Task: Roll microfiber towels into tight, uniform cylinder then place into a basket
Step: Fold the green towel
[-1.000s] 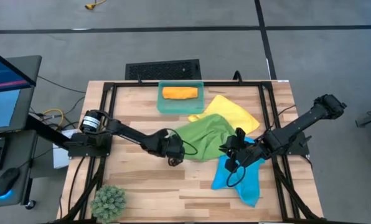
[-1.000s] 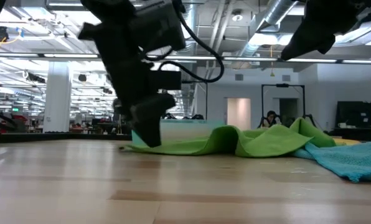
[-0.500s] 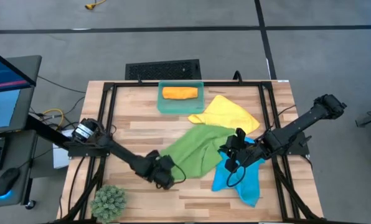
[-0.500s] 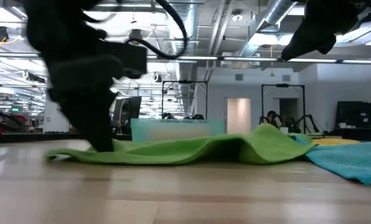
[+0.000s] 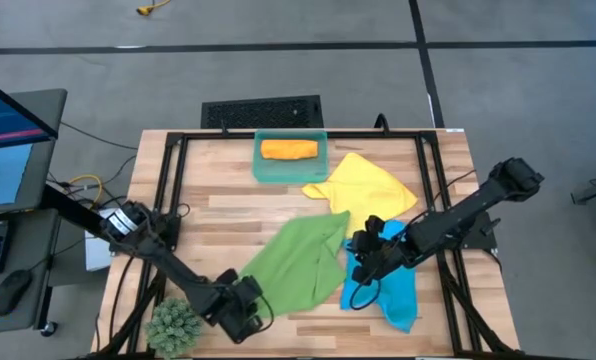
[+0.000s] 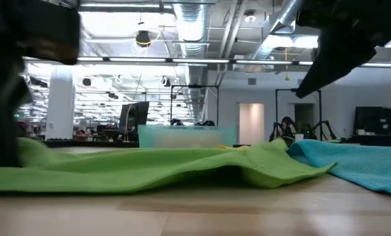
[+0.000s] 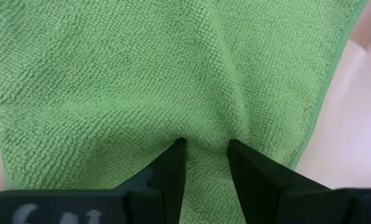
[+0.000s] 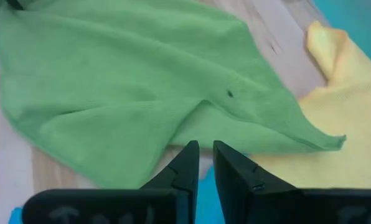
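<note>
The green towel (image 5: 298,260) lies spread on the table's middle, its far corner by the yellow towel (image 5: 370,185). My left gripper (image 5: 243,308) is part open, pressing on its near-left end, close to the table's near edge. My right gripper (image 5: 363,250) hovers almost shut and empty above the green towel's right edge and the blue towel (image 5: 390,292); the low view shows it well above the table (image 6: 327,59). The orange towel (image 5: 288,150) lies rolled inside the teal basket (image 5: 261,168) at the far edge. My left gripper presses the green towel (image 7: 205,124) down with its two fingers parted, near the towel's near-left end. The fingers (image 7: 170,168) come from above, slanting. The rest of the towel lies flat on the table, stretched away toward the far right.
A spiky green plant ball (image 5: 173,325) stands at the near-left corner, right beside my left gripper. The blue towel lies crumpled at the near right and the yellow one flat at the far right. Bare wood shows on the table's left half.
My left gripper has gone toward the table's near-left corner, still part open, pressing on the green towel. The towel has slid with it, come off the yellow towel and stretched out flatter. My right gripper has shifted a little toward the near left.
</note>
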Controlling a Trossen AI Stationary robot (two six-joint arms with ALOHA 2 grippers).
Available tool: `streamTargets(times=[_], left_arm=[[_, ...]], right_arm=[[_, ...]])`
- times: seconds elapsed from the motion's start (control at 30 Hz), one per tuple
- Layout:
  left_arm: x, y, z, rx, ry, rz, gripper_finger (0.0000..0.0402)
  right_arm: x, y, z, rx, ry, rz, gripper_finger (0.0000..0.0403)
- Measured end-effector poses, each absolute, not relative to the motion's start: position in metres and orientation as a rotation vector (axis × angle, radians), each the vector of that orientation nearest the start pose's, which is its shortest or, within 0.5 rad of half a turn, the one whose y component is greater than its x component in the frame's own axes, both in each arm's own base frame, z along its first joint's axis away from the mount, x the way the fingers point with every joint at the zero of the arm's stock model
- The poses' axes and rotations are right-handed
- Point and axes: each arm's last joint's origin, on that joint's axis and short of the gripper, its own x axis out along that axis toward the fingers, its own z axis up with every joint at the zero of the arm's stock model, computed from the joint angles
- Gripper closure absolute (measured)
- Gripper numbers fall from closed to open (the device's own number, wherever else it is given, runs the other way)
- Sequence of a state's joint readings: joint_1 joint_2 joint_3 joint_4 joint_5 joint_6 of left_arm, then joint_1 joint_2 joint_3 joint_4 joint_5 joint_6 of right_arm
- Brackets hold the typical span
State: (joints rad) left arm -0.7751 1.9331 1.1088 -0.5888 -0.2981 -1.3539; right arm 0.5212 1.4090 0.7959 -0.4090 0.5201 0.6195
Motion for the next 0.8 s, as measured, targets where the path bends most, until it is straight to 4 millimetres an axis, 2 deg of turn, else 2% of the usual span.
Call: streamTargets(times=[0.17,0.37,0.57,0.8], left_arm=[[0.233,-0.242,0.120,-0.450,1.201,0.449,0.0284],[0.217,-0.239,0.128,-0.409,1.239,0.506,0.0284],[0.223,-0.239,0.130,-0.200,1.126,0.386,0.0284],[0.227,-0.237,0.131,-0.050,1.084,0.321,0.0284]], right_arm=[[0.239,0.125,0.197,0.039,0.776,-0.170,0.0333],[0.242,0.142,0.205,0.077,0.706,-0.006,0.0333],[0.238,0.160,0.205,0.070,0.680,0.103,0.0333],[0.234,0.180,0.217,0.078,0.542,0.204,0.0333]])
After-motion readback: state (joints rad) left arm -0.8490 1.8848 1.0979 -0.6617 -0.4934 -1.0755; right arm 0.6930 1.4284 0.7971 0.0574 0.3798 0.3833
